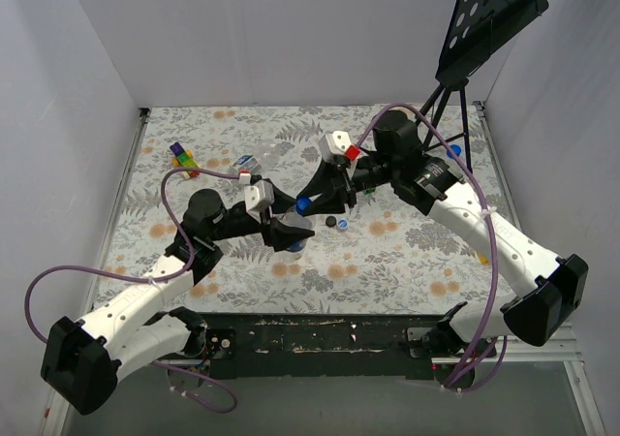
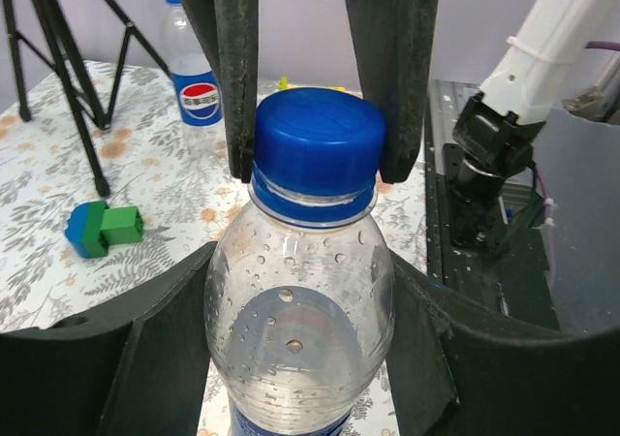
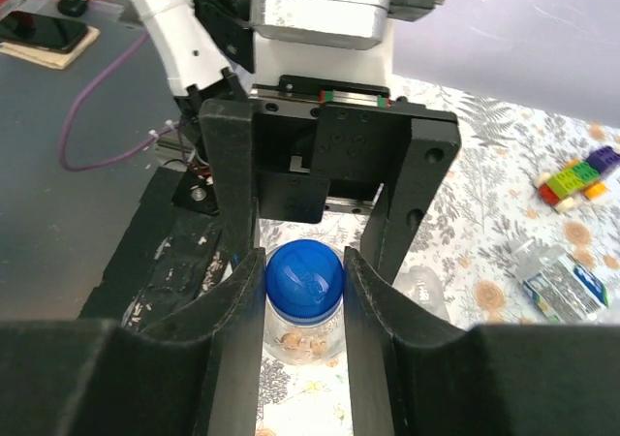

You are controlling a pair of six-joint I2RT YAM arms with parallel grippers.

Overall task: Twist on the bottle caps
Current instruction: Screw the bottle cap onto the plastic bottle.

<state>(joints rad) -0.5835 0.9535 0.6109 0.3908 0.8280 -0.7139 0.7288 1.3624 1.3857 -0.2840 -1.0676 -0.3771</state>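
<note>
On the floral-patterned table (image 1: 387, 262) between white walls (image 1: 271, 39), the left hand (image 1: 293, 233) grips a clear, droplet-beaded bottle (image 2: 300, 329) while the right hand (image 1: 306, 203) clamps its blue cap (image 2: 318, 136).

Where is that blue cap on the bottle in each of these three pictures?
Top external: the blue cap sits at the centre, where the two arms meet.
Left wrist: upper middle, large and seen from the side.
Right wrist: lower middle, seen from above.
Shared landmark: the clear bottle directly beneath it.
</note>
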